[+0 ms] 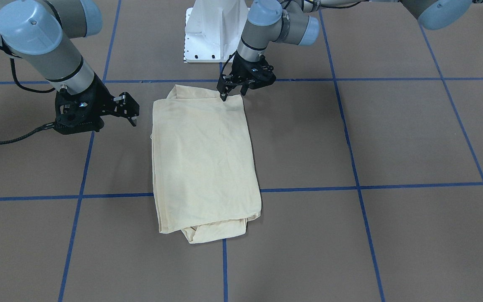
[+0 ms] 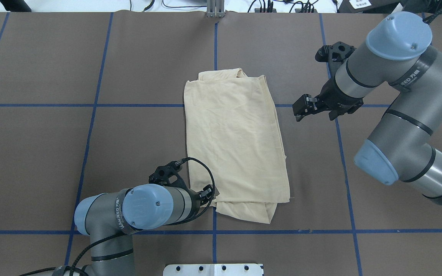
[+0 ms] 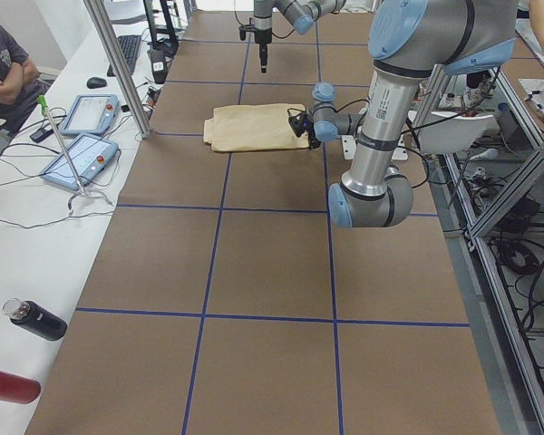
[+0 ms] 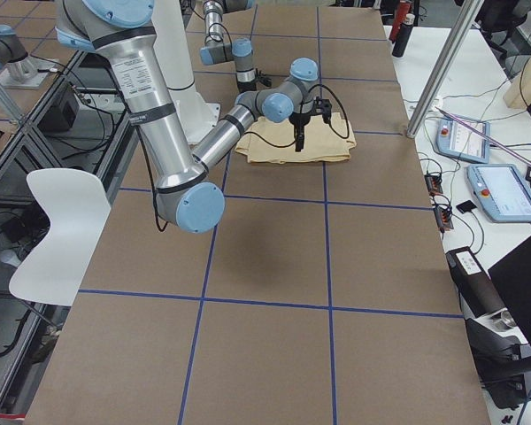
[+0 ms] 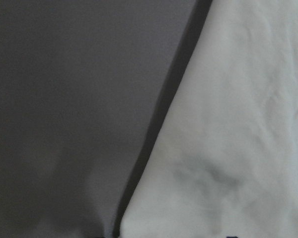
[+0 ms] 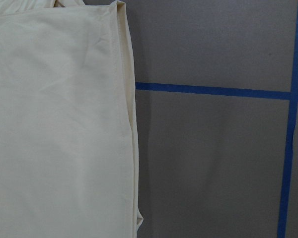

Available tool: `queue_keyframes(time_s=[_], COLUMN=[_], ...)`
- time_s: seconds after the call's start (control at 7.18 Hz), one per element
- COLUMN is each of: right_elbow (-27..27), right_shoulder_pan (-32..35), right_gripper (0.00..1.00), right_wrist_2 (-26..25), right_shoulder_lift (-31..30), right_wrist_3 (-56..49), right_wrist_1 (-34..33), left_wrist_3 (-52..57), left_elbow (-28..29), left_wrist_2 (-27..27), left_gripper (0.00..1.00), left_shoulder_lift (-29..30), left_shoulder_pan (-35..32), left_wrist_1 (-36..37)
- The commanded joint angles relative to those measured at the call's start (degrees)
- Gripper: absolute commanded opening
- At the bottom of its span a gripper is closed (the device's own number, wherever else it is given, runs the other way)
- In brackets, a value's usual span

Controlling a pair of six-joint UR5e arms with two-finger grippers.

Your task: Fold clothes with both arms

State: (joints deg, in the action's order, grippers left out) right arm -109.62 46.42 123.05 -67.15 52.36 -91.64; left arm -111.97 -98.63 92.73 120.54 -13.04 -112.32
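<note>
Shirt (image 1: 206,159) lies flat on the table (image 1: 392,134), straight out in front of the white base (image 1: 212,33). It is folded to a long strip whose long axis runs directly away from the base. No print shows, and some cloth bunches out at the end farthest from the base.

The left hand (image 1: 224,97) is the nearer one. It points steeply down from a bent wrist, its tip touching the shirt's corner at the end nearest the base. It has not closed on the cloth.

The right hand (image 1: 131,111) hangs above the table beside the opposite long edge, clear of the cloth and a little farther from the base than the left. It points nearly straight down, with its fingers spread wide and holding nothing.

Halving the strip probably needs both corners nearest the base, so the right hand must still shift toward the base and drop onto its corner.
</note>
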Motion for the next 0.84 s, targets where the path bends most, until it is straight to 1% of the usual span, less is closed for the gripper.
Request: queue_keyframes(time_s=[0.0, 0.14, 0.28, 0.42, 0.7], right_elbow=[0.1, 0.2, 0.5, 0.5, 0.5], right_shoulder_pan=[0.0, 0.0, 0.0, 0.0, 0.0], right_gripper=[1.00, 1.00, 1.00, 1.00, 1.00], right_wrist_2=[0.0, 0.0, 0.0, 0.0, 0.0], right_shoulder_lift=[0.1, 0.1, 0.1, 0.1, 0.1], right_wrist_3=[-0.1, -0.1, -0.1, -0.1, -0.1], right_wrist_1=[0.1, 0.1, 0.1, 0.1, 0.1], left_wrist_3=[-0.1, 0.0, -0.1, 0.0, -0.1], left_elbow=[0.0, 0.1, 0.4, 0.4, 0.3], left_wrist_2=[0.0, 0.0, 0.0, 0.0, 0.1], left_gripper=[0.78, 0.74, 0.74, 0.70, 0.52], left_shoulder_lift=[0.0, 0.0, 0.1, 0.1, 0.3], left_shoulder_pan=[0.0, 0.0, 0.0, 0.0, -0.1], left_wrist_1=[0.0, 0.0, 0.0, 0.0, 0.0])
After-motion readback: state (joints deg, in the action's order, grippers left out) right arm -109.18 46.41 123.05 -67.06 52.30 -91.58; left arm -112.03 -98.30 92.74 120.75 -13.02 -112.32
